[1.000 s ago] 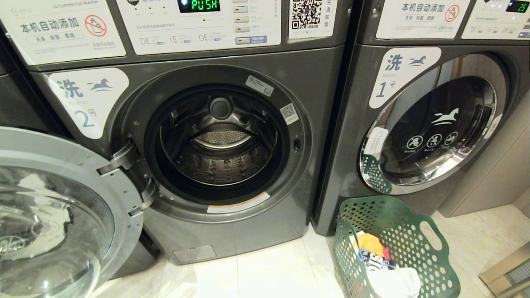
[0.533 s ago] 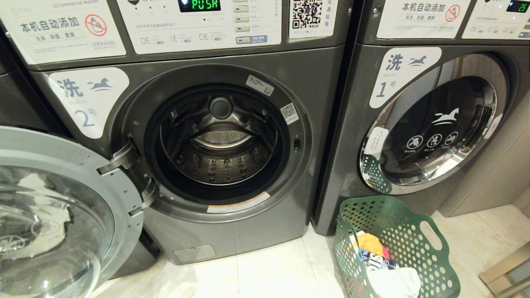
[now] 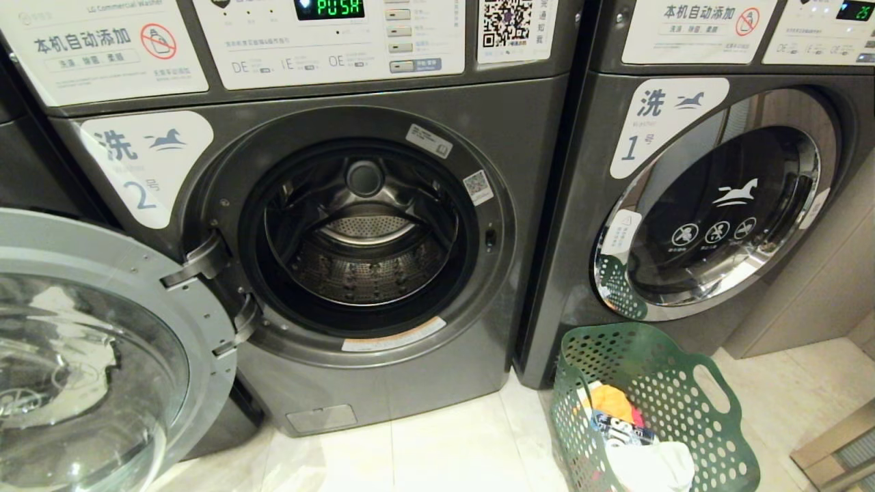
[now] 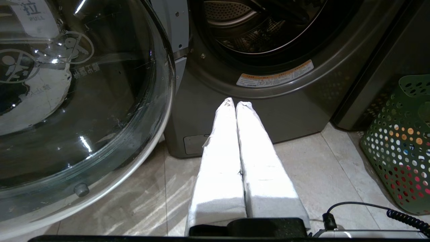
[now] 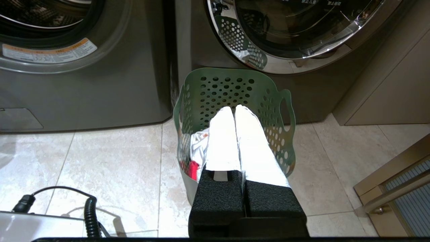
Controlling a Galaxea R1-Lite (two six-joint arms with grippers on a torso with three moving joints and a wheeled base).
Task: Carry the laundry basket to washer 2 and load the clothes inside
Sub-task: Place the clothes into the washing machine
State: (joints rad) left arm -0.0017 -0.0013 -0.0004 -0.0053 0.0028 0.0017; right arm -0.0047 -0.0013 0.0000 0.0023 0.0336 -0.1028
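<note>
The basket (image 3: pixel 653 410) sits on the floor against washer 1 (image 3: pixel 711 205), clothes (image 3: pixel 629 424) inside, beside washer 2 (image 3: pixel 362 232) with its door (image 3: pixel 102 342) swung open. Nothing has moved over the last second. Our left hand (image 4: pixel 235 103) and right hand (image 5: pixel 233 109) both hang pinched closed and empty, so loading is next.

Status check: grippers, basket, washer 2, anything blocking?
Left gripper and right gripper shut, empty. Clothes in laundry basket, floor before washer 1. Washer 2 open, drum unobstructed.
</note>
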